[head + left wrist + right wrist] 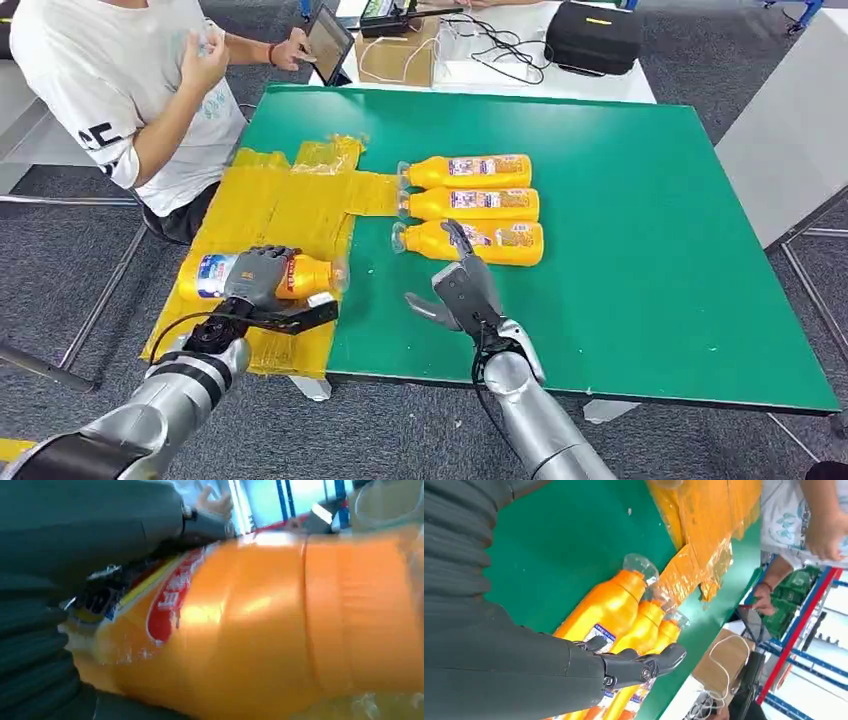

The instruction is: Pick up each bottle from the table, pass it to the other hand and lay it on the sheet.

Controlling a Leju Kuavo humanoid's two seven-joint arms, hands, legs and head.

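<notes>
A bottle (262, 277) is gripped by the left hand (255, 277), apparently just over the sheet (290, 205). The right hand (462, 290) is held empty, fingers spread, beside three bottles (470, 208) on the surface (640, 220).

Orange bottles (470, 171) carry red, white and blue labels and clear caps. The sheet (290, 205) is yellow, the table (620, 200) green, the floor (60, 260) grey.
</notes>
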